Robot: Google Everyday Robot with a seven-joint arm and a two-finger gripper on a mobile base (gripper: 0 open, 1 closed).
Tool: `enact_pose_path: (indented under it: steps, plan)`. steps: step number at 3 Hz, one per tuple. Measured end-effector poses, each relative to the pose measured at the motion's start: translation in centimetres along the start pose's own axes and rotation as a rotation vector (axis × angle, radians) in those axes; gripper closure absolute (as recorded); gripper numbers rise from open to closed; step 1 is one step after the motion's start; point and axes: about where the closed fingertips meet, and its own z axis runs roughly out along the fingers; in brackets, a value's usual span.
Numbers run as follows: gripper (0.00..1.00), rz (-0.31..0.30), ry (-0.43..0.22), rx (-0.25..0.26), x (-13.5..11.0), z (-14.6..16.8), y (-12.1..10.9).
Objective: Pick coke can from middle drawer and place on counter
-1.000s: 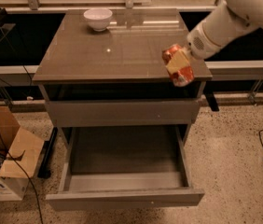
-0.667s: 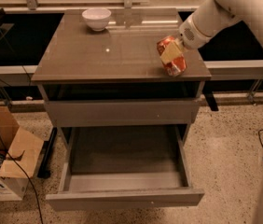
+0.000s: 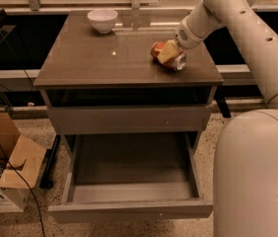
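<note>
Jaws release tilted coke can, counter right side.

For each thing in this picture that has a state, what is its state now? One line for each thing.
gripper: over the counter's right part, opening at the coke can.
coke can: released, tilted, low at the counter.
middle drawer: pulled open, no can inside.
counter: carries the white bowl.
white bowl: upright, at the back.
upper drawer front: shut.
cardboard box: flaps open.
</note>
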Motion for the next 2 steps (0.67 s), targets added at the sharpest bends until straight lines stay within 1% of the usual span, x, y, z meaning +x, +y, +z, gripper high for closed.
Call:
enact_pose_path:
  steps: [1, 2]
  plan:
    - [0.12, 0.004, -0.009, -0.01, -0.67, 0.87, -0.21]
    - [0.0, 0.004, -0.009, -0.01, -0.67, 0.88, -0.21]
